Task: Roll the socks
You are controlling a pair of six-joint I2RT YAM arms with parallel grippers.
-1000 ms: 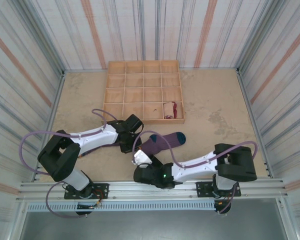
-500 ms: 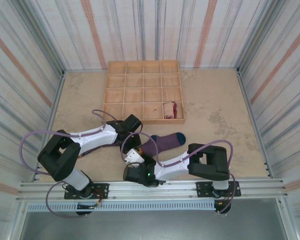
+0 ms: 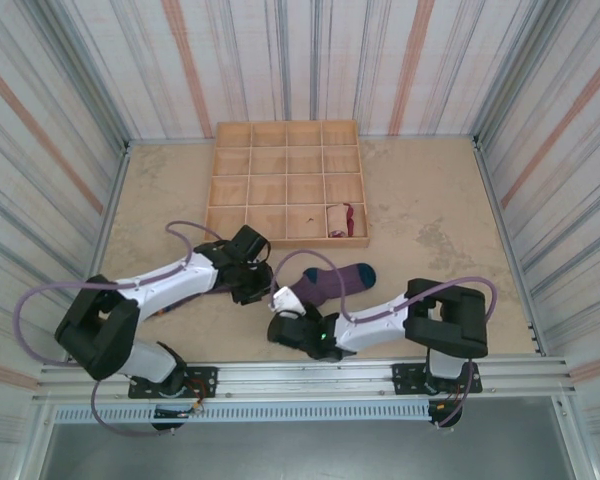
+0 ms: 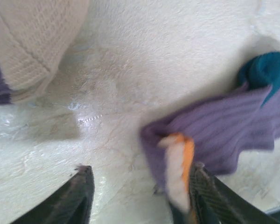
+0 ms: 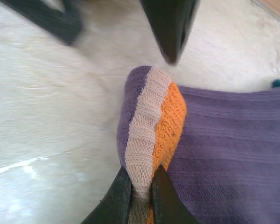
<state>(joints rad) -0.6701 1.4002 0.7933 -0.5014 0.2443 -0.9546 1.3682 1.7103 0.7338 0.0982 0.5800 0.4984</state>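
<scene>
Count: 3 socks, 1 tray, 2 arms.

Tray (image 3: 280,241): wood, 16 compartments. The cream sock (image 3: 337,219), bunched, with maroon showing, is in the near-row right corner compartment.

The purple sock (image 3: 330,283) lies flat on the table (image 3: 430,220), just in front of the tray, teal toe to the right. The dark sock (image 4: 32,42), tan toe, lies on the table apart from the purple one.

Left fingers (image 3: 253,288): spread apart, gripping nothing, with the orange cuff lying just inside one finger. Right fingers (image 5: 119,200): pinched tight on the purple sock's striped cuff.

The table is tan and blotchy. Striped corrugated walls (image 3: 310,60) stand on three sides, and a metal rail (image 3: 300,372) runs along the near edge.
</scene>
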